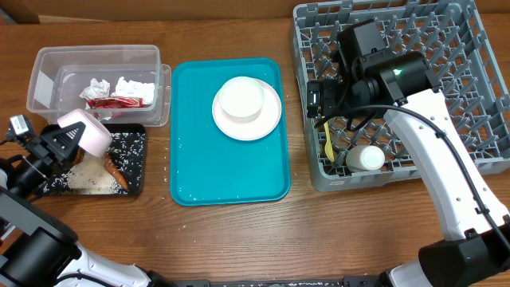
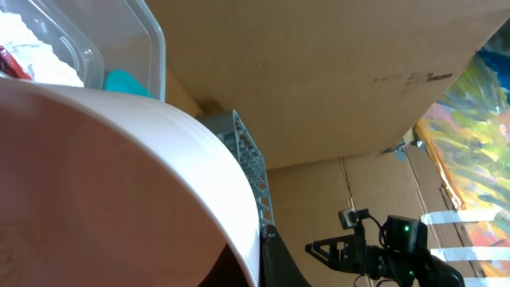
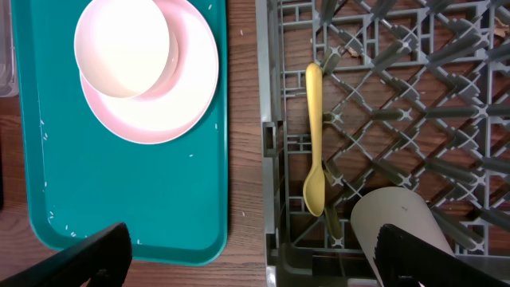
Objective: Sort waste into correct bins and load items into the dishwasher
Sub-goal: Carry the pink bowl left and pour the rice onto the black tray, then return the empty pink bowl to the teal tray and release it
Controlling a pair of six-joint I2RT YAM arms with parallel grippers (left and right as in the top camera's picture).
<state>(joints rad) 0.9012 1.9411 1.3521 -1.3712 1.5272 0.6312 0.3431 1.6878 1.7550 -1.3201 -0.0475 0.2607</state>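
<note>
My left gripper (image 1: 57,145) is shut on a small pale pink bowl (image 1: 86,131) and holds it tilted over the black tray (image 1: 135,171). The tray holds rice grains (image 1: 88,179), an orange stick (image 1: 115,171) and a brown lump (image 1: 82,158). The bowl fills the lower left of the left wrist view (image 2: 119,183). The clear tub (image 1: 48,72) holds crumpled paper (image 1: 131,86) and a red-and-white wrapper (image 1: 111,102). My right gripper (image 1: 315,100) is open and empty above the left edge of the grey rack (image 1: 478,119). A yellow spoon (image 3: 315,143) and a white cup (image 3: 398,223) lie in the rack.
The teal tray (image 1: 199,159) lies in the middle with a pale plate (image 1: 267,119) and a white bowl (image 1: 241,97) on it. Both also show in the right wrist view, the plate (image 3: 191,104) and the bowl (image 3: 123,52). Rice specks dot the tray.
</note>
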